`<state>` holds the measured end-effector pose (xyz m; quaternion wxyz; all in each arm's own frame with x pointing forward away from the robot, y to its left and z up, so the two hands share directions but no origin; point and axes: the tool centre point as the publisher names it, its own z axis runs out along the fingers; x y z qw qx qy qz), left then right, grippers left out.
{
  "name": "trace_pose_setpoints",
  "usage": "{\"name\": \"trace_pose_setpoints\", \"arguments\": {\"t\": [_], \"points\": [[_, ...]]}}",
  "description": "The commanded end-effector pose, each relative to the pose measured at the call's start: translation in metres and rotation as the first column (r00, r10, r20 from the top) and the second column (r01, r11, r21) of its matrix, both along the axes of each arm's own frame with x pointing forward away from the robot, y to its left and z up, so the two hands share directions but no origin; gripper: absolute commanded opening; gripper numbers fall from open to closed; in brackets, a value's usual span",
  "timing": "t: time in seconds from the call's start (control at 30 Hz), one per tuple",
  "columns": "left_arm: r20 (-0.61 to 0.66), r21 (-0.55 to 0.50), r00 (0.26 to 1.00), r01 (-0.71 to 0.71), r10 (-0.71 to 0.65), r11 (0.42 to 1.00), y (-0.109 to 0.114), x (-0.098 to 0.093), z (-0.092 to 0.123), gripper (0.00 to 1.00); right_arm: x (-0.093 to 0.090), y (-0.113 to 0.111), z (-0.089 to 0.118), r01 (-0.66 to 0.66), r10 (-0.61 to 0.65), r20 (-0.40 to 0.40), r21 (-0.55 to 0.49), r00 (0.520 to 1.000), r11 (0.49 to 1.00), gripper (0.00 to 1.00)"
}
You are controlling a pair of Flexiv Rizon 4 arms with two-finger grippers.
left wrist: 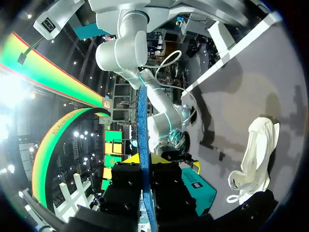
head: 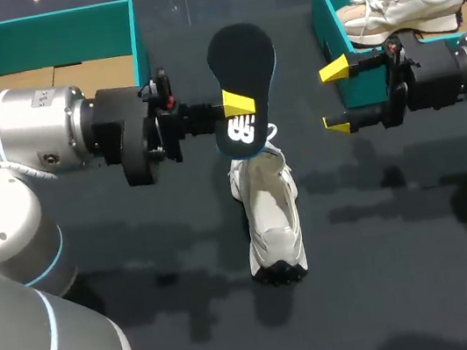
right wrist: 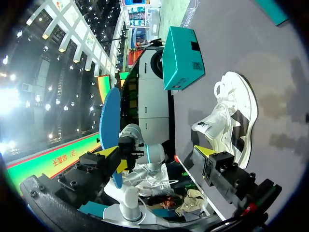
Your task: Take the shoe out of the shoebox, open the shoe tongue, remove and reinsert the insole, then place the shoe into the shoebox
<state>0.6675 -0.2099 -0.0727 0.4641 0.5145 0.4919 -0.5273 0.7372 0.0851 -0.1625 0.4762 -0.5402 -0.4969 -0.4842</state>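
Dark, blue-edged insole lies flat, clenched in my left hand, well above the white shoe lying on the table. My right hand is released, fingers spread (it hangs beside the right shoebox, which holds a second shoe).

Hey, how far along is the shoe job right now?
Done: the white shoe sits out on the table, and its insole is removed. In hand: the left gripper is shut on the insole, held above the shoe; the right gripper is open nearby. Left: reinserting the insole and boxing the shoe.
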Motion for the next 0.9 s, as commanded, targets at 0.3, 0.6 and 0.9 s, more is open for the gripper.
{"name": "trace_pose_setpoints", "arguments": {"t": [0.3,0.6,0.9], "points": [[-0.013,0.0,1.0,-0.008,0.008,1.0,-0.006,0.002,-0.013,0.0,-0.006,0.005,0.006,0.026,-0.025,0.012,-0.006,1.0,1.0,1.0],[0.008,0.067,0.999,-0.034,0.034,0.997,-0.019,0.017,-0.044,0.0,-0.003,0.017,0.022,0.036,-0.037,0.08,0.012,0.996,0.999,1.0],[0.059,0.079,0.997,-0.044,0.039,0.996,-0.032,0.02,-0.053,0.0,0.0,0.038,0.012,-0.028,0.024,0.072,0.061,0.997,0.998,1.0]]}}
